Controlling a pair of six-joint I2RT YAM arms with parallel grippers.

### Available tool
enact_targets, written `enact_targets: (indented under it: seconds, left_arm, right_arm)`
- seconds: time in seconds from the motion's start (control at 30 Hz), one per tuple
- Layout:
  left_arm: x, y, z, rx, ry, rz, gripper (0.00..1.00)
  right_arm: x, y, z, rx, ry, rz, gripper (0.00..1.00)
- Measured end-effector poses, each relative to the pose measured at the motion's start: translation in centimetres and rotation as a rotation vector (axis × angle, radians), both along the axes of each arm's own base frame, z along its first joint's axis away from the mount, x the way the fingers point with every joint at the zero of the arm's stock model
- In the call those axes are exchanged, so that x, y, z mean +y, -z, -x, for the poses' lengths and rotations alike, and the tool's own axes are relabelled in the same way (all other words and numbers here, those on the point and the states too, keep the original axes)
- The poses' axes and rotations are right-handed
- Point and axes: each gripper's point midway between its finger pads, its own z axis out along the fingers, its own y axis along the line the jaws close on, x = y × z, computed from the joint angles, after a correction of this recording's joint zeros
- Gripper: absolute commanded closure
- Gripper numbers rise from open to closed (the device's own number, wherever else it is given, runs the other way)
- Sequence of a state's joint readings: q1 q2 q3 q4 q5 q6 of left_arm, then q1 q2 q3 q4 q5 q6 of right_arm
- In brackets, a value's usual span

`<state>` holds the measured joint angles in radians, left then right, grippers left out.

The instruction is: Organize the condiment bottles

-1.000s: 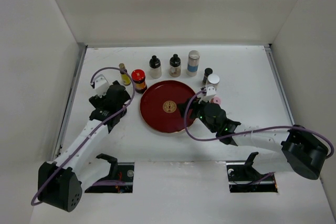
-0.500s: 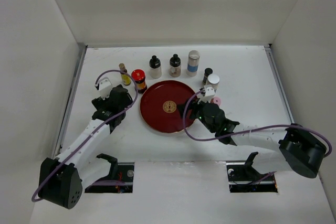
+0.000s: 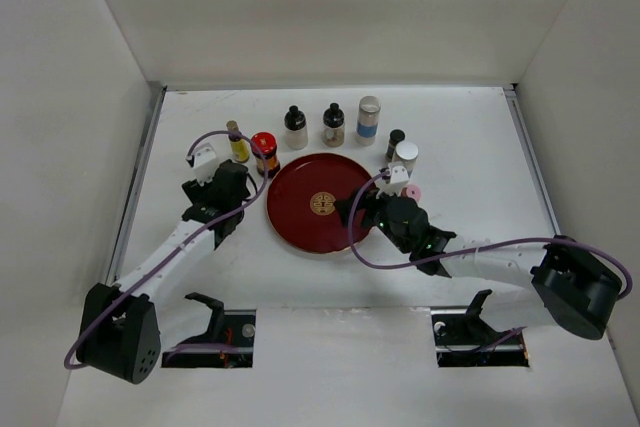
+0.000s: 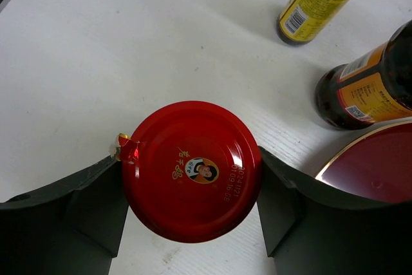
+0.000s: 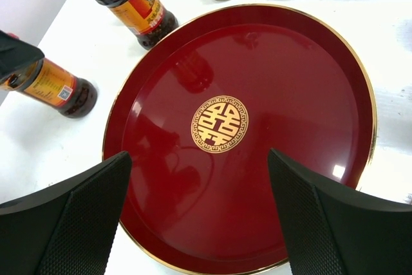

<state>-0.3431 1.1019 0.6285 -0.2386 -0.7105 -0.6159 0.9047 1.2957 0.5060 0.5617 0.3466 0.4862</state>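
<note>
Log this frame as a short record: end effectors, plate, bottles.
left end effector: shut on red-capped jar, left of plate
right end effector: open, empty, over plate
plate: nothing on it
behind plate: yellow bottle, second red-capped jar, two black-capped bottles, blue-banded jar
right of plate: dark bottle, silver-capped jar, pink jar

Bright, even light falls from overhead on the white table (image 3: 470, 147) and washes the walls pale. Shadows are soft and short: beyond the left claw (image 4: 191, 159), a faint grey one trails from the yellow-labelled bottle (image 4: 318, 1). The red-capped jar (image 4: 193, 178) between that claw's fingers is sharp, its lid print readable. Under the right claw (image 5: 199, 159), the plate (image 5: 309, 94) gleams, mirroring dim shapes, with a glint toward its right rim. Both claws' near fingers look dark and slightly soft.
</note>
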Motion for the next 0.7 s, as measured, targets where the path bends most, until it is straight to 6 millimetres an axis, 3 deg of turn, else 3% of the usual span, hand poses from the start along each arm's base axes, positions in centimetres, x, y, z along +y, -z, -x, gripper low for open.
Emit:
enact_targets:
  seconds: [0.13, 0.3, 0.4, 0.5, 0.6, 0.63, 0.7]
  left_arm:
    - [-0.1, 0.0, 0.0, 0.000, 0.006, -0.002, 0.58]
    - [-0.8, -1.0, 1.1, -0.003, 0.049, -0.004, 0.60]
    - [-2.4, -3.3, 1.6, -0.030, 0.116, -0.012, 0.60]
    - [-5.0, -7.0, 1.0, -0.100, 0.192, -0.004, 0.60]
    - [-7.9, -10.0, 0.1, -0.174, 0.259, 0.033, 0.60]
    - [-8.9, -10.7, -0.3, -0.191, 0.280, 0.045, 0.60]
    - [-10.8, -10.9, -1.4, -0.206, 0.315, 0.063, 0.60]
  right_arm:
    - [0.1, 0.0, 0.1, 0.001, -0.007, -0.001, 0.06]
    - [0.1, 0.0, 0.1, 0.001, -0.007, -0.001, 0.03]
    - [0.1, 0.0, 0.1, 0.001, -0.007, -0.001, 0.03]
    - [0.0, -0.2, 0.1, -0.001, -0.006, -0.005, 0.05]
    - [-0.6, -0.8, 0.0, -0.016, 0.013, -0.021, 0.22]
    - [-0.9, -1.0, 0.0, -0.021, 0.025, -0.030, 0.40]
    - [-1.8, -1.5, -0.2, -0.034, 0.050, -0.044, 0.61]
